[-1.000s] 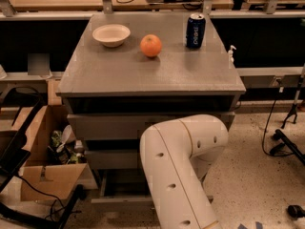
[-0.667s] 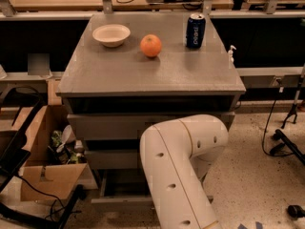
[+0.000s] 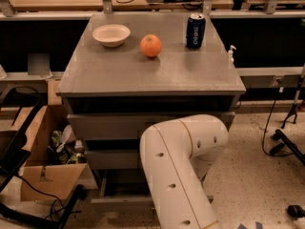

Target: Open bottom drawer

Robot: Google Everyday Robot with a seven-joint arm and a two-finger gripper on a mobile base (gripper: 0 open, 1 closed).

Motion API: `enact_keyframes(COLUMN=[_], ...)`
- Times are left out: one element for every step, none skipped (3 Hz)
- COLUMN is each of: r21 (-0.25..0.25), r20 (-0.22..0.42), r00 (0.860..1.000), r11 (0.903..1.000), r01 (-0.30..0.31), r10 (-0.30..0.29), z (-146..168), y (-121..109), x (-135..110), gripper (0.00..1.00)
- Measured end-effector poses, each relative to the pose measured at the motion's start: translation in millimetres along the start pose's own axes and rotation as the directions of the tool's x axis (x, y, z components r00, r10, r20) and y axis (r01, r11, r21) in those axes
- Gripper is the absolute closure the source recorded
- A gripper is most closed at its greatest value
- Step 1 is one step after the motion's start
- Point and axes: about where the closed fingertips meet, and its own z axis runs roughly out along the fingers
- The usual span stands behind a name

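The one camera looks down from above and in front of the grey drawer cabinet (image 3: 143,78), facing its drawer fronts from fairly near. The robot's white arm (image 3: 178,171), nearest the lens, hides the gripper.

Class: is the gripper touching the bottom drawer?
Cannot tell. In the camera view the robot's arm hides the gripper and much of the bottom drawer; neither contact nor gap shows.

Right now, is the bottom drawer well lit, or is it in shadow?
Camera view: the tabletop is evenly lit without glare; the bottom drawer lies in dim shadow low down, partly blocked by the white arm; the gripper is hidden behind that arm.
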Motion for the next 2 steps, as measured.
enact_keyframes(r21=[0.0, 0.0], r20=[0.0, 0.0], r00=[1.0, 1.0], r11=[1.0, 1.0], r01=[0.0, 0.0], r10=[0.0, 0.0], z=[0.0, 0.0], y=[0.0, 0.0], x=[0.0, 0.0], gripper=[0.73, 0.51])
